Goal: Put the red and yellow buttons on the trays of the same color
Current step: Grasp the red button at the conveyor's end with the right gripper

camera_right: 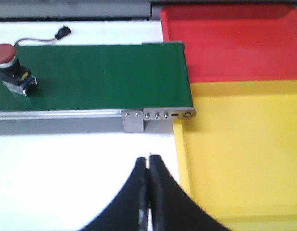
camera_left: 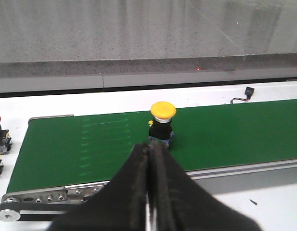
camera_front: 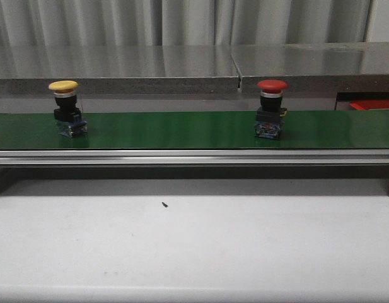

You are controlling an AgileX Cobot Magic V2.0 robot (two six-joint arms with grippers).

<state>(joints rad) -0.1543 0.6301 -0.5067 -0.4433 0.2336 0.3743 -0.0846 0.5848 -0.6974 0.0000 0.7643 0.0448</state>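
Observation:
Two push buttons stand upright on the green conveyor belt (camera_front: 175,129). The yellow button (camera_front: 65,107) is at the belt's left, the red button (camera_front: 270,108) right of centre. In the left wrist view the yellow button (camera_left: 162,122) stands just beyond my left gripper (camera_left: 150,147), which is shut and empty. The right wrist view shows the red button (camera_right: 11,67) on the belt, well away from my shut, empty right gripper (camera_right: 148,159). The red tray (camera_right: 235,41) and the yellow tray (camera_right: 244,149) lie side by side past the belt's end. Neither gripper shows in the front view.
A metal frame rail (camera_front: 194,156) runs along the belt's front edge. White tabletop (camera_front: 194,246) lies in front of it. A grey stone ledge (camera_front: 181,63) stands behind the belt. A small black cable connector (camera_right: 61,32) lies beyond the belt.

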